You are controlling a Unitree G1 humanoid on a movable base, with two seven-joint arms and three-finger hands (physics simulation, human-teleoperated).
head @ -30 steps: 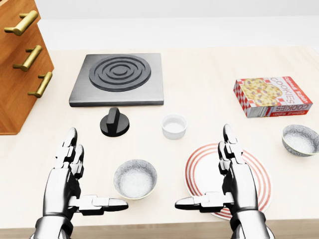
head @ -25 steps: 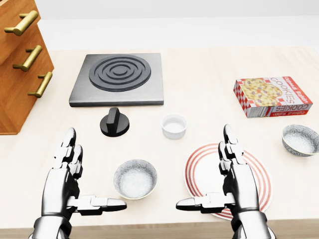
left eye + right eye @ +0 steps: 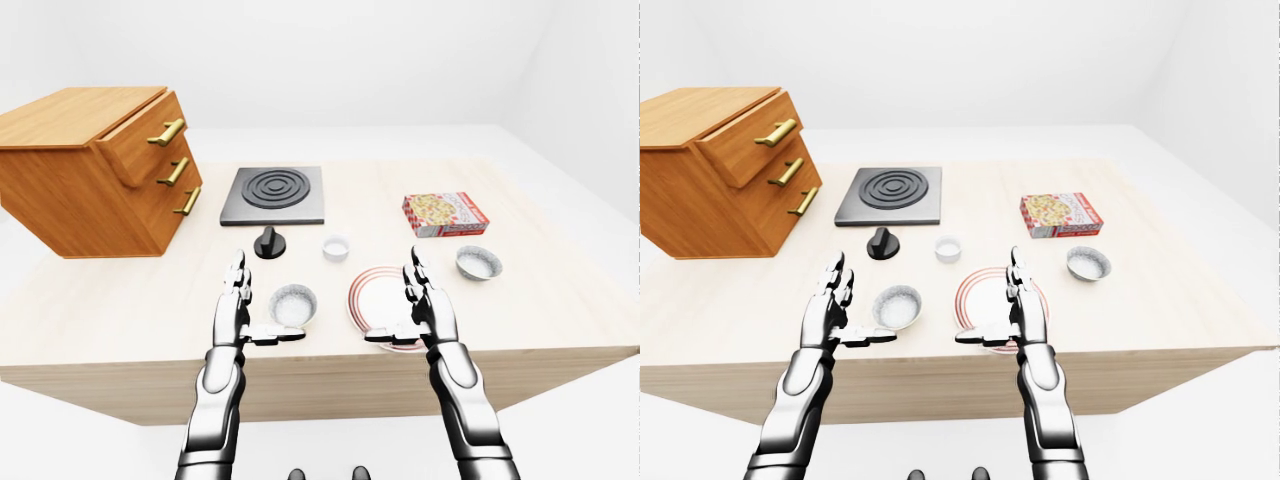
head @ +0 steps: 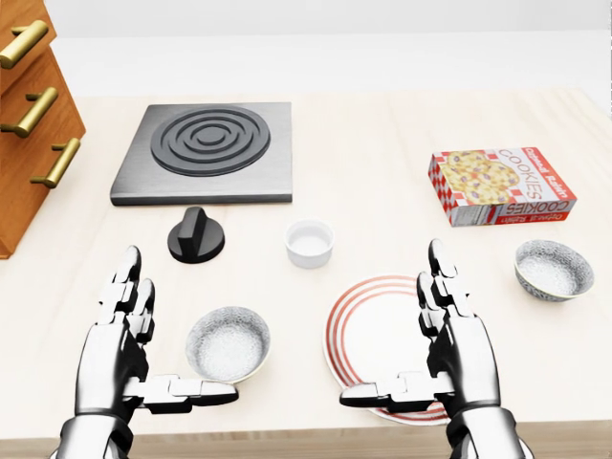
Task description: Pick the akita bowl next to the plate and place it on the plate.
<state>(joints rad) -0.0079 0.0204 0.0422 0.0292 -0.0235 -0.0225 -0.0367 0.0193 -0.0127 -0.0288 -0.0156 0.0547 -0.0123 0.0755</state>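
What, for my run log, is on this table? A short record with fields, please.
plate: red-ringed, nothing on it, on the table
near bowl: speckled, just left of the plate in the head view
far bowl: speckled, right of the plate, below the cookie box
left hand: open, left of the near bowl, contact unclear
right hand: open, over the plate's right side
others: white cup, black knob, burner, drawer cabinet

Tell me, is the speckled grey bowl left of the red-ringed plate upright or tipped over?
Upright. The speckled grey bowl stands on the pale wooden table with its round opening facing up.
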